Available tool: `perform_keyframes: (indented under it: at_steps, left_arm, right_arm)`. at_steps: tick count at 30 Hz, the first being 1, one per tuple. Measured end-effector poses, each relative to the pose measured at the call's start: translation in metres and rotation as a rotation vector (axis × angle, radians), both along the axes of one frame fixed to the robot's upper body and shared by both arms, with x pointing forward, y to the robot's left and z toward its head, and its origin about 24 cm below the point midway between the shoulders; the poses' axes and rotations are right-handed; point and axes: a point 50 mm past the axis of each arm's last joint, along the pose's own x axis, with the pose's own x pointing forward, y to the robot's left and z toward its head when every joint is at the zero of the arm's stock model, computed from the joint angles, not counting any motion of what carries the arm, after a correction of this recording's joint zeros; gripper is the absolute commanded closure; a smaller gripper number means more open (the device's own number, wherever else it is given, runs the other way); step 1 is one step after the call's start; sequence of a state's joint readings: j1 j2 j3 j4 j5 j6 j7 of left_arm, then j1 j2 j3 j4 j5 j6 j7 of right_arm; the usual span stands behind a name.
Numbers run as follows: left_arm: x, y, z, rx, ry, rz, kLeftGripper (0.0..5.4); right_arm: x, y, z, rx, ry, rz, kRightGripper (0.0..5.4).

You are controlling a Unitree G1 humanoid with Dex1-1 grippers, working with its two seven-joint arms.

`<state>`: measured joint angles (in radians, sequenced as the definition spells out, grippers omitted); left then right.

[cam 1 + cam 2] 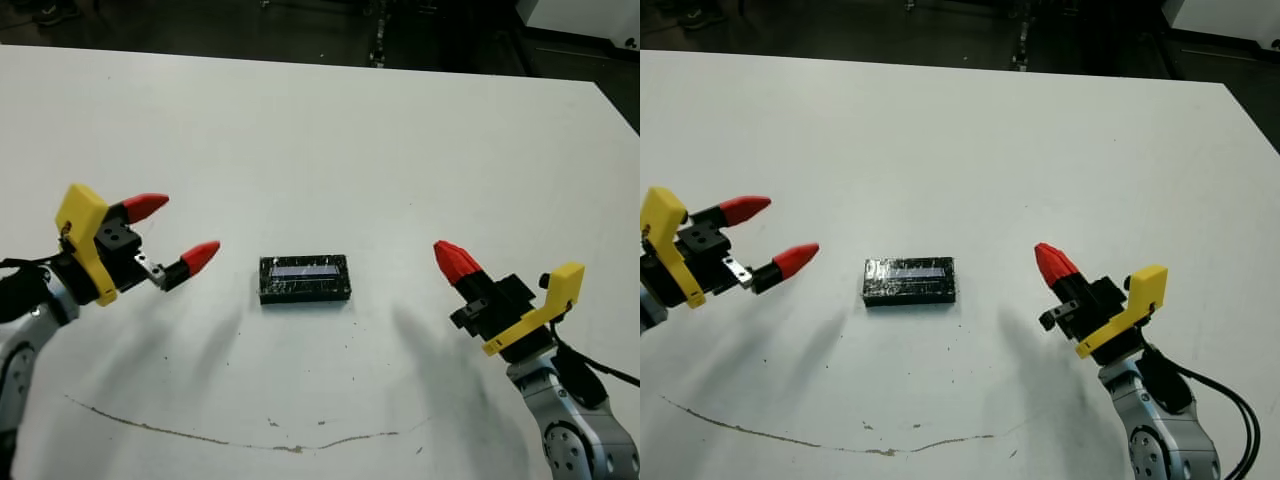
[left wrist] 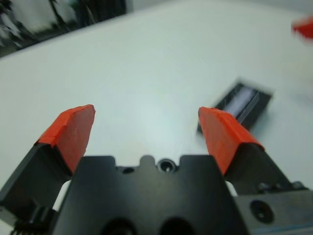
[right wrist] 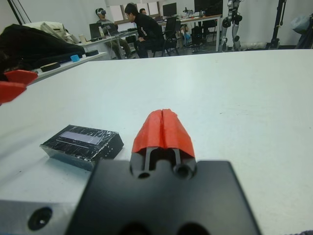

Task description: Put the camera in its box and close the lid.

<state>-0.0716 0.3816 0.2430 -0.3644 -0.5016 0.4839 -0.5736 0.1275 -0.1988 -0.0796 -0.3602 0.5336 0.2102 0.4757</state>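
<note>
On the white bench (image 1: 330,130) lies one small black rectangular block, the lid (image 1: 305,279), with a crinkly, shiny wrapped surface and a pale bluish strip along its top. It sits flat near the middle of the bench, long side running from 9 to 3 o'clock, with nothing touching it. Neither the box nor the camera can be told apart from it.

The left gripper (image 1: 172,232) hangs at 9 o'clock of the lid, just beside it but apart, its two red-tipped fingers (image 2: 73,132) spread wide with nothing between them. The right gripper (image 1: 452,258) is at 3 o'clock of the lid, a little further off, its two red tips pressed together into a single point, holding nothing.

A thin brownish line (image 1: 230,436) curves across the bench at 6 o'clock of the lid. In the right wrist view, people (image 3: 142,27) sit at desks beyond the bench.
</note>
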Motion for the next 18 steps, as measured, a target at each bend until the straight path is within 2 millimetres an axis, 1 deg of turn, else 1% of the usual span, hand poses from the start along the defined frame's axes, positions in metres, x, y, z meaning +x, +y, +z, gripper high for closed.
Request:
perform_keyframes:
  at_steps: [4, 6, 9, 12, 18]
  left_arm:
    - [0.002, -0.025, -0.007, -0.159, -0.058, 0.072, 1.31]
    - [0.003, -0.04, -0.011, -0.204, -0.07, 0.07, 1.61]
    - [0.004, -0.06, -0.018, -0.228, -0.082, 0.046, 2.04]
    - [0.005, -0.08, -0.027, -0.24, -0.039, 0.024, 2.44]
    - [0.008, -0.108, -0.034, -0.235, 0.011, 0.07, 3.37]
  right_arm:
    - [0.0, 0.0, -0.001, 0.001, 0.002, 0.0, 5.4]
    - [0.0, 0.0, -0.001, 0.001, 0.002, -0.001, 5.4]
    - [0.0, 0.0, -0.001, 0.004, 0.004, -0.002, 5.4]
    - [0.0, 0.0, -0.002, 0.006, 0.009, -0.005, 5.4]
    - [0.001, -0.001, -0.003, 0.004, 0.013, -0.021, 5.4]
